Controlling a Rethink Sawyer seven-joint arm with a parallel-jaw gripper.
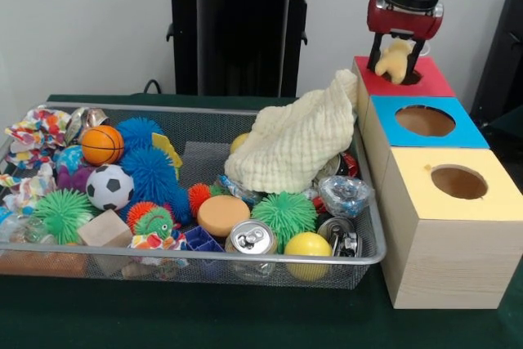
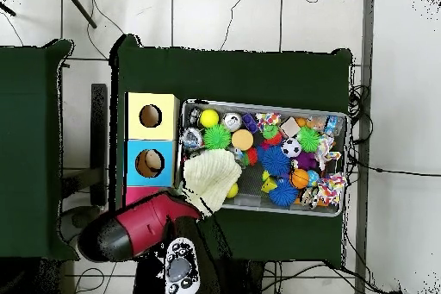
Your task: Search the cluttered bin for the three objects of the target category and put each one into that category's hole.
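Observation:
The wire mesh bin (image 1: 163, 256) sits on the green table, full of spiky balls, sport balls, cans, blocks and cloth scraps. A large cream cloth (image 1: 294, 143) is heaped over its right far corner. My gripper (image 1: 398, 61) hangs over the hole of the red-topped box (image 1: 433, 81). Its black fingers are open around a small pale yellow soft object (image 1: 396, 58), which is at the hole's mouth. In the overhead view the red arm (image 2: 142, 226) covers the gripper and most of the red box; the bin's rim (image 2: 258, 103) and the cream cloth (image 2: 211, 178) show.
A blue-topped box (image 1: 466, 132) and a yellow-topped box (image 1: 498, 202), each with a round hole, stand in a row with the red one to the right of the bin. The robot's black pedestal (image 1: 237, 30) is behind the bin.

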